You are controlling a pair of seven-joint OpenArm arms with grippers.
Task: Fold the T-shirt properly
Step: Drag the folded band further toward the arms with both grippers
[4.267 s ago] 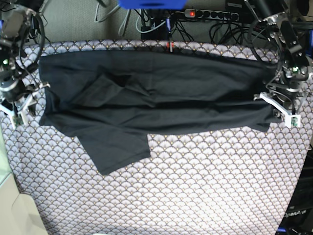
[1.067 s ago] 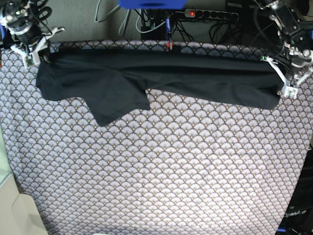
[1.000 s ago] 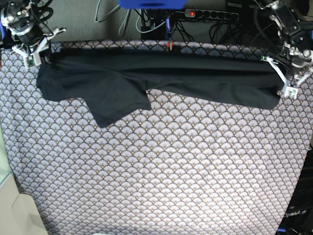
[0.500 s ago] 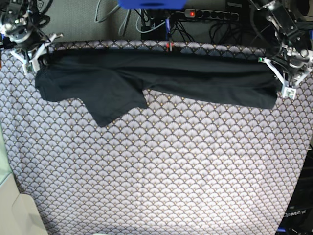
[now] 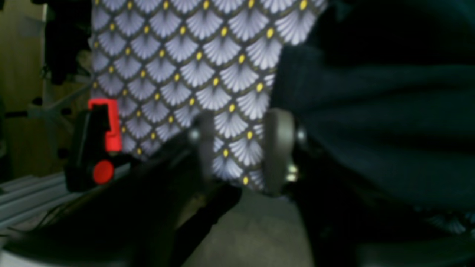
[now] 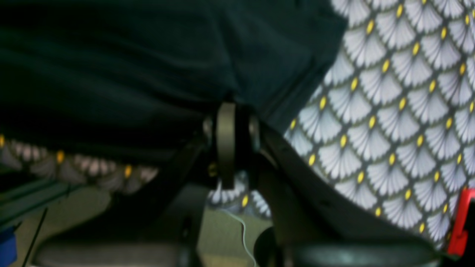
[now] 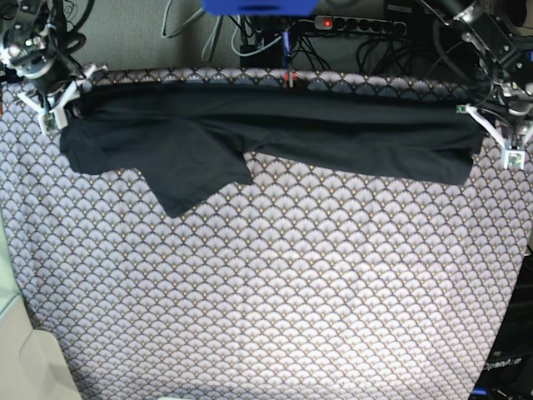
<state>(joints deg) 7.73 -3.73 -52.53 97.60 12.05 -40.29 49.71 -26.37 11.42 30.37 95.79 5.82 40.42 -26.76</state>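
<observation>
T-shirt (image 7: 275, 133): dark charcoal cloth, matte and soft, folded into a long narrow band along the far edge of the table; one short sleeve (image 7: 196, 171) juts toward the near side as a blunt flap.
Tablecloth (image 7: 275, 283): covers the table, printed with pale grey fan-shaped scallops, each with a yellow dot at its base.
Left hand (image 5: 237, 148): its two flat grey fingers stand apart with only tablecloth between them; the T-shirt's end lies just beside one finger (image 5: 276, 148), not between the two.
Right hand (image 6: 232, 142): fingers pressed close together; dark cloth bunches right at their tips, but whether a fold is pinched between them I cannot tell.
Base view only: the whole band of shirt, both hands at its opposite ends near the table's far corners, and cables and a power strip (image 7: 362, 25) behind the table.
Wrist views only: the gap between each pair of fingers, the weave-free smooth look of the cloth up close, and a red and black clamp (image 5: 98, 144) at the table's edge.
</observation>
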